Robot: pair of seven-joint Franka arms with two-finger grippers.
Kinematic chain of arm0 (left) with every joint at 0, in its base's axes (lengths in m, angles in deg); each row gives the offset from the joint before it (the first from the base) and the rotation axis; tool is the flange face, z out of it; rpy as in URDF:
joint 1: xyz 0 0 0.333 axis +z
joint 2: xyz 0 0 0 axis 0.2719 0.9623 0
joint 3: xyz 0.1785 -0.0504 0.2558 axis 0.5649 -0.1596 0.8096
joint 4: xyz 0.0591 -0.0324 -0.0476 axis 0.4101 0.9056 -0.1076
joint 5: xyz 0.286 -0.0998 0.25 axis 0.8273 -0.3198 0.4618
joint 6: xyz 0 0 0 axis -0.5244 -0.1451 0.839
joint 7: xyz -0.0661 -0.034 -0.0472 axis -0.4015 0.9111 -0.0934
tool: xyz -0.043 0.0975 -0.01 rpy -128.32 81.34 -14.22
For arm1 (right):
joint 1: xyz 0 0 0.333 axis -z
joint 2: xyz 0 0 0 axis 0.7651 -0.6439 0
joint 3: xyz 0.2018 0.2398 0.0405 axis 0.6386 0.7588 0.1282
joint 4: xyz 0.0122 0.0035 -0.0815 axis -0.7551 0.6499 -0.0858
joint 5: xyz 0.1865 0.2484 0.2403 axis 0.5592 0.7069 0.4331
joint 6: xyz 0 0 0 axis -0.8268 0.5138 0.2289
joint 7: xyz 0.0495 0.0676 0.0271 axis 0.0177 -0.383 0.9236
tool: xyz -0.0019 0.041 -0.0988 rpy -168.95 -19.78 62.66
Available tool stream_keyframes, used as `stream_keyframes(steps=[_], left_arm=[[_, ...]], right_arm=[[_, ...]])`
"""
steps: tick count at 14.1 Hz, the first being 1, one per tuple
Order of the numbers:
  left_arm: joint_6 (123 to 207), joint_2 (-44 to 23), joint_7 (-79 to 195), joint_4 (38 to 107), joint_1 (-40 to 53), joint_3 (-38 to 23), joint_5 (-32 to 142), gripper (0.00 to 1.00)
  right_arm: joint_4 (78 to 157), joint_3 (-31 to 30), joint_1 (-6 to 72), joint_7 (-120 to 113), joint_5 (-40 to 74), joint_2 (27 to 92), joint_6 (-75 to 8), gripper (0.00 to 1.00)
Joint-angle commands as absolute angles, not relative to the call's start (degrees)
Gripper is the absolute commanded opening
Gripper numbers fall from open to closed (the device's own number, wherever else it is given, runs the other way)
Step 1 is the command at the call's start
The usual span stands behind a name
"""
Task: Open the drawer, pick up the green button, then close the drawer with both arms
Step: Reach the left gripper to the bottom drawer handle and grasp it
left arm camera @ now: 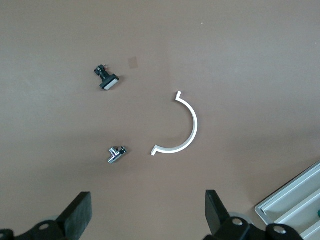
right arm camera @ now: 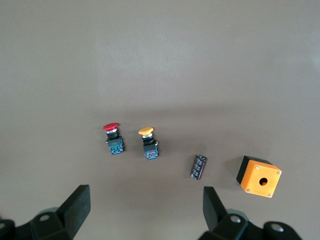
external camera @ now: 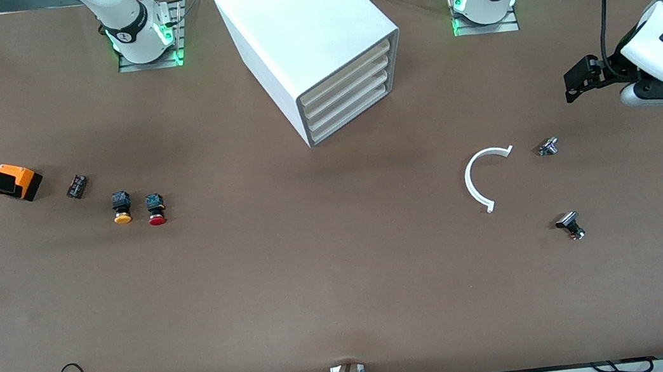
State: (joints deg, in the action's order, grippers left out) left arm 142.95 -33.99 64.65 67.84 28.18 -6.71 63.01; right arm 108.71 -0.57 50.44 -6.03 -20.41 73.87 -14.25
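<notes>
While shut, drawer (external camera: 353, 114) well apart from both open, hovering end effectors.

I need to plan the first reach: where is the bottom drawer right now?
The drawer is shut, lowest of four in the white cabinet, which stands between the two arm bases in the front view, its front angled toward the left arm's end.

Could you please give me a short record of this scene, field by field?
cabinet: white, four drawers, all shut
bottom drawer: closed
green button: not visible
left claw: open, above the table at its own arm's end, holding nothing
right claw: open, above the table at its own arm's end, holding nothing
orange button: beside the red button
white arc: lying flat
</notes>
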Motion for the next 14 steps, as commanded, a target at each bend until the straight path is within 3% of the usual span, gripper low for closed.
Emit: stream_keyframes(steps=[1, 14], left_arm=[[140.92, -29.11, 64.77, 65.62, 27.56, -6.84, 64.63, 1.00], [132.56, -17.67, 67.05, 64.30, 24.83, -6.84, 43.39, 1.00]], right_arm=[[108.82, -0.66, 50.71, -5.44, -19.30, 73.93, -14.68, 1.00], [108.82, -0.66, 50.80, -5.61, -20.09, 73.93, -14.77, 1.00]])
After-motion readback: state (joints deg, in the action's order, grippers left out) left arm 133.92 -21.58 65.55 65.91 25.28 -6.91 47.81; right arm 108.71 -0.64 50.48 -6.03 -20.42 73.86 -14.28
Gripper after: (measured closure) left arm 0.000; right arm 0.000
